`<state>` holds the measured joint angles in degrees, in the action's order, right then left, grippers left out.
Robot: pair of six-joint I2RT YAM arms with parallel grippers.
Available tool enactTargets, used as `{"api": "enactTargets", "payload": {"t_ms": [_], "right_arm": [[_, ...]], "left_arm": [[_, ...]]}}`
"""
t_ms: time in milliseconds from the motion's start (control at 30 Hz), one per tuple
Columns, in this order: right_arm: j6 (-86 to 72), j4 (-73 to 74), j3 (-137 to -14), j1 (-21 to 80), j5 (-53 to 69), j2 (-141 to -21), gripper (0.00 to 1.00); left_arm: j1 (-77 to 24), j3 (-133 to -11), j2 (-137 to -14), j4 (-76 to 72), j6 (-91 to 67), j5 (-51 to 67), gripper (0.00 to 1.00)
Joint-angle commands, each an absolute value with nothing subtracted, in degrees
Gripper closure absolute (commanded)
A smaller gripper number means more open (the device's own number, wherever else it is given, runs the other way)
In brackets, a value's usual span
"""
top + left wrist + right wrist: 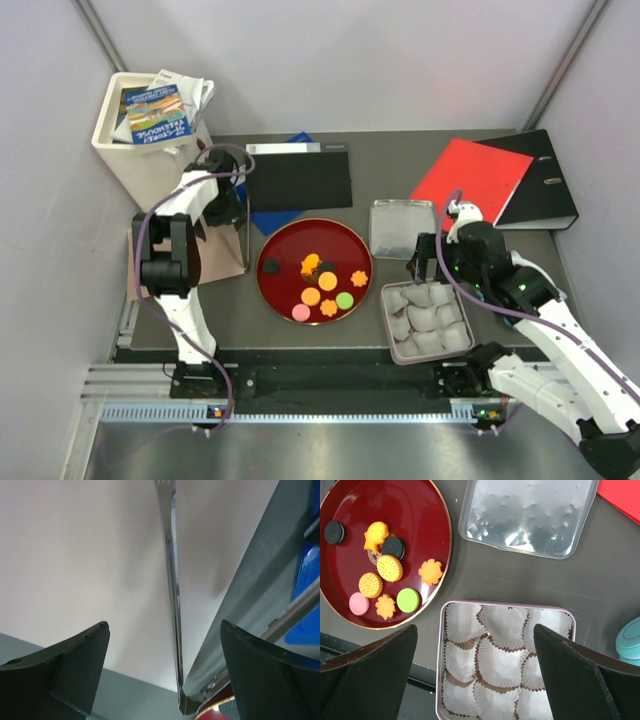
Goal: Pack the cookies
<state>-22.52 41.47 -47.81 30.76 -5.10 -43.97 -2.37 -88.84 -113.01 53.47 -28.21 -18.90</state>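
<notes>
The cookies (322,281) lie on a round red tray (283,247) at the table's middle: orange, pink, green and black pieces. In the right wrist view the cookies (389,568) are at upper left on the red tray (436,514). A tin (388,322) lined with white paper cups stands right of the tray. My right gripper (428,262) hangs open above the tin (441,645), and between the fingers of the right gripper (475,645) there is nothing. My left gripper (228,200) is at the back left, away from the tray. The left gripper (165,630) is open and empty, facing down at the table.
The tin's clear lid (402,228) lies behind the tin. A black folder (300,180), a red folder (470,180) and a black binder (540,180) lie at the back. A white bin (150,160) with magazines stands at back left. A teal round object (630,639) sits right of the tin.
</notes>
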Motion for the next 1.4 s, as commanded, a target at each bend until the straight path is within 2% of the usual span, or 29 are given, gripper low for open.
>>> {"api": "enactTargets", "payload": {"t_ms": [0, 233, 500, 1033, 1367], "right_arm": [[-21.80, 38.50, -50.89, 32.08, -5.71, -45.17, 0.01], [-21.88, 38.06, -51.33, 32.43, -5.10, -46.67, 0.01], [-22.06, 37.97, -51.06, 32.52, -4.83, -47.20, 0.01], [-21.71, 37.62, -51.33, 32.52, -5.54, -49.13, 0.01], [-21.53, 38.06, -51.59, 32.52, -5.98, -49.48, 0.01]], "left_arm": [[-2.63, -82.72, -103.37, 46.87, -31.11, -15.14, 0.01], [-6.41, -72.78, -95.19, 37.72, -37.70, -14.24, 0.01], [-10.11, -70.14, -98.70, 35.95, -40.87, -16.43, 0.01], [-9.76, -67.77, -96.94, 35.51, -38.85, -18.90, 0.01], [-3.61, -66.53, -100.81, 32.00, -37.18, -15.03, 0.02]]}}
